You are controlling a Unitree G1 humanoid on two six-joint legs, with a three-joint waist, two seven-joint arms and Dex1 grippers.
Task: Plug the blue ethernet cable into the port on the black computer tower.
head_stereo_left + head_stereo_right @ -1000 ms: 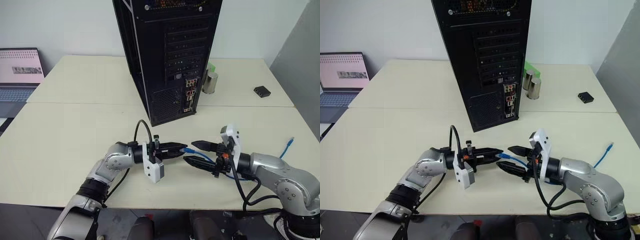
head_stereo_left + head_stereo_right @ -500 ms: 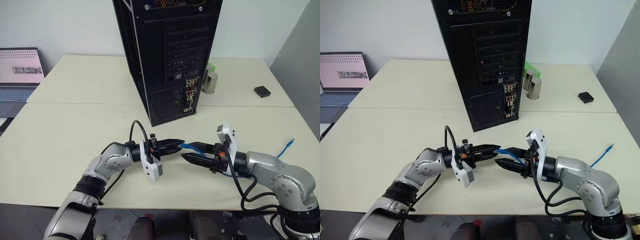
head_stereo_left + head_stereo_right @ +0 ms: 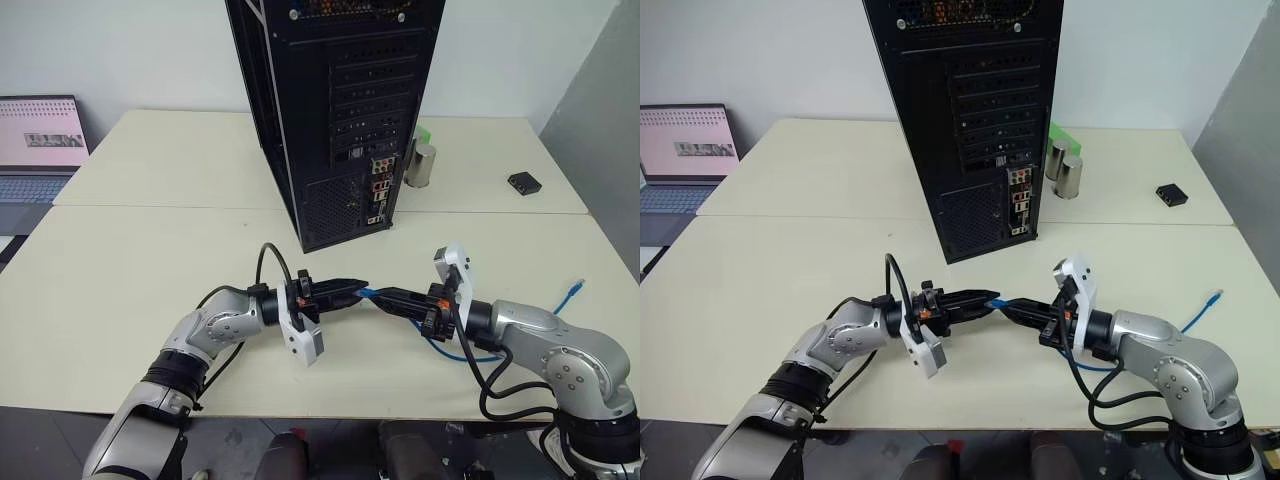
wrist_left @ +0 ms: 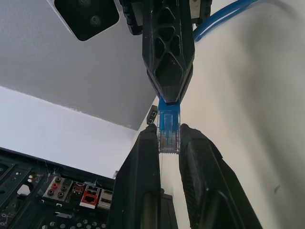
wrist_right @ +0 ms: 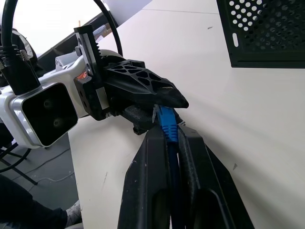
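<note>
The blue ethernet cable (image 3: pixel 455 352) has its plug end (image 4: pixel 168 129) held above the table's front middle, between my two grippers. My left gripper (image 3: pixel 355 290) points right and is shut on the plug. My right gripper (image 3: pixel 387 297) faces it, shut on the cord (image 5: pixel 167 126) just behind the plug, fingertips nearly touching the left ones. The cord loops under my right arm, and its other end (image 3: pixel 573 292) lies at the right table edge. The black computer tower (image 3: pixel 340 110) stands behind, rear facing me. The port cannot be picked out within its connector cluster (image 3: pixel 378 188).
A laptop (image 3: pixel 40 145) sits open at the far left. Two metal cans (image 3: pixel 1066 170) and a green object (image 3: pixel 1060 135) stand right of the tower. A small black box (image 3: pixel 523 182) lies at the far right. A seam (image 3: pixel 150 207) crosses the table.
My right gripper's fingers, wide apart a second ago, have closed on the cord behind the plug. The left gripper kept its hold on the plug and rolled slightly.
</note>
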